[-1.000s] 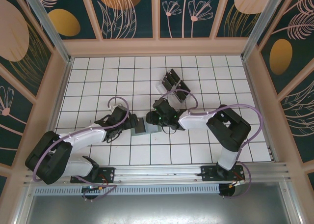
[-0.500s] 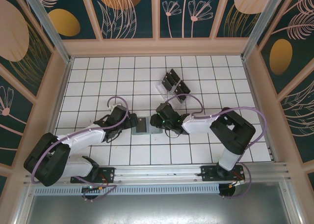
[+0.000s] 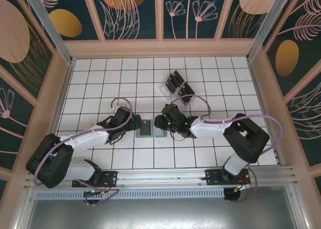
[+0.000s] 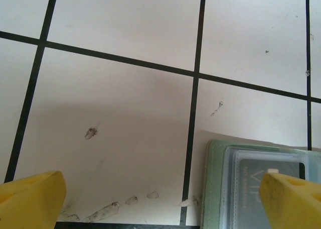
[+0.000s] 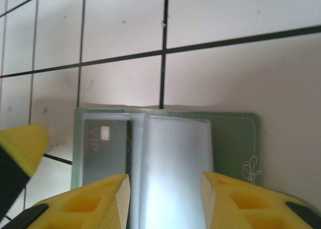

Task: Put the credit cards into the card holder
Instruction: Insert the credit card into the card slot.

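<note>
Two grippers are at the card holder (image 3: 149,129), which lies flat on the white tiled table (image 3: 100,78), just ahead of the arm bases. The left gripper (image 3: 134,124) sits at its left edge with its jaws spread wide. In the left wrist view its yellow fingertips (image 4: 31,199) are cut off at the bottom corners, and only one corner of the grey-green holder shows between them. The right gripper (image 5: 165,204) is drawing back on the other side. Its jaws stand partly apart with nothing pinched, and the frame edge hides whether its tips touch the holder.

Seen from the right wrist, a dark card (image 5: 103,148) marked VIP lies under the holder's clear pocket (image 5: 175,153). Glare whitens the pocket's middle and hides whatever is beneath it. A yellow tip at that view's left edge is probably a left-gripper finger.

The other credit cards (image 3: 173,82) stand in a clear rack (image 3: 181,94), well apart and farther back, too small to count.
</note>
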`<control>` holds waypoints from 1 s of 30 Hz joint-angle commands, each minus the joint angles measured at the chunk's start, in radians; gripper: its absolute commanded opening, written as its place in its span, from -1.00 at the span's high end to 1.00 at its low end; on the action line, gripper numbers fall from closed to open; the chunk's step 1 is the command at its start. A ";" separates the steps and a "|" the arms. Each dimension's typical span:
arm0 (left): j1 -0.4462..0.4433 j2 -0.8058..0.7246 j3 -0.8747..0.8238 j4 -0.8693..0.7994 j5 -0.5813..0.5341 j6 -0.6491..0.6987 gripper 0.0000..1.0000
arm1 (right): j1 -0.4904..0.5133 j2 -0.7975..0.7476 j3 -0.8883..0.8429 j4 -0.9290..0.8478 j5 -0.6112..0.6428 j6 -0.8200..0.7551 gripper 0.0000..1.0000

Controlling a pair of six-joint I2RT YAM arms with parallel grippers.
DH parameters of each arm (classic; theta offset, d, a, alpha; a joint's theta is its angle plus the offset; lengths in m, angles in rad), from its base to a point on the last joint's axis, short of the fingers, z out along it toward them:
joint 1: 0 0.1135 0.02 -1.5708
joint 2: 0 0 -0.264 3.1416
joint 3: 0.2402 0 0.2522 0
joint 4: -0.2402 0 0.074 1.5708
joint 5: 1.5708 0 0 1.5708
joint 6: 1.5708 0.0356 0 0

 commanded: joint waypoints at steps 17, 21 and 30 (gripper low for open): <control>0.004 -0.055 -0.074 0.185 0.148 -0.073 -0.97 | -0.113 -0.244 -0.084 -0.142 -0.011 -0.138 0.13; 0.003 -0.050 -0.095 0.223 0.167 -0.085 -0.97 | -0.134 -0.229 -0.122 -0.092 -0.040 -0.136 0.11; -0.003 -0.007 -0.091 0.284 0.212 -0.077 -0.97 | -0.136 -0.141 -0.134 0.002 -0.072 -0.106 0.11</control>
